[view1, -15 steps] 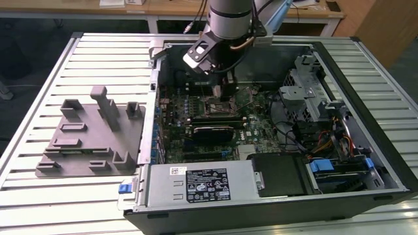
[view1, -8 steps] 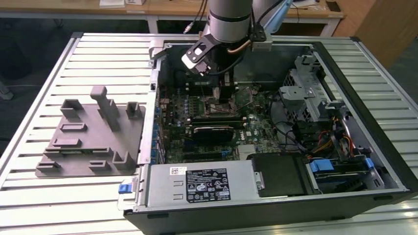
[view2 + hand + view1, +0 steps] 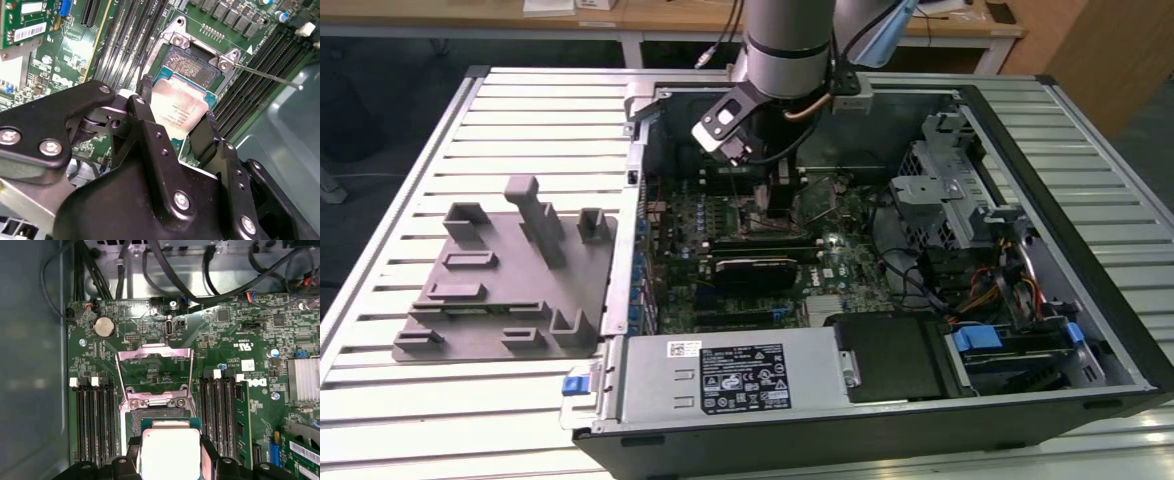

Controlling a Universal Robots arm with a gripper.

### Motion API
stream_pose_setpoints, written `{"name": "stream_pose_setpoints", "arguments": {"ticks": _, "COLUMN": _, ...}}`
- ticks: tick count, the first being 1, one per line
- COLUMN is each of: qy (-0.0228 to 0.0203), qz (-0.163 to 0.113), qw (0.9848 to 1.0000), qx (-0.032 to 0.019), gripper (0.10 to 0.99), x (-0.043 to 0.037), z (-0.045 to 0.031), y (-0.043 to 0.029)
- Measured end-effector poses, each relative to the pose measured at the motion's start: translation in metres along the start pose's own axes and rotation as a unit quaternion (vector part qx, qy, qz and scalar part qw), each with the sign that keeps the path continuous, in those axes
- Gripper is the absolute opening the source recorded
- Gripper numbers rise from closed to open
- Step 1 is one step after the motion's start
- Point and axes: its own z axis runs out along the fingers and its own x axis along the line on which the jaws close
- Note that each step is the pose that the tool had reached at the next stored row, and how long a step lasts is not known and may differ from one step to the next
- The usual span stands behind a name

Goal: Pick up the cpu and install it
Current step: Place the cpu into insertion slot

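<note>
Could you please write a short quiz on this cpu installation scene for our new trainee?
1. True or false: the gripper holds nothing.
2. The load plate of the socket is: A raised open, B clamped shut, C taken off.
3. Fill in: the grey fixture plate lies on the exterior view's ____ side.

Key
1. False: it grips the cpu.
2. A
3. left
</note>
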Motion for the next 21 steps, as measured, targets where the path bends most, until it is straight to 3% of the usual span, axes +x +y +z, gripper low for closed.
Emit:
{"name": "stream_pose_setpoints", "arguments": {"ticks": 8, "qy": 0.0000, "qz": -0.015, "qw": 0.9999, "qx": 0.0003, "gripper": 0.545, "x": 0.0007, "z": 0.0081, "y": -0.0003}}
{"name": "stream_pose_setpoints", "arguments": {"ticks": 11, "qy": -0.0035, "qz": -0.016, "qw": 0.9999, "qx": 0.0011, "gripper": 0.545, "x": 0.0007, "z": 0.0118, "y": -0.0005}}
{"name": "stream_pose_setpoints", "arguments": {"ticks": 17, "qy": -0.0047, "qz": -0.017, "qw": 0.9999, "qx": 0.0010, "gripper": 0.545, "x": 0.0008, "z": 0.0123, "y": -0.0005}}
{"name": "stream_pose_setpoints", "arguments": {"ticks": 21, "qy": -0.0041, "qz": -0.033, "qw": 0.9994, "qx": 0.0010, "gripper": 0.545, "x": 0.0016, "z": 0.0140, "y": -0.0006}}
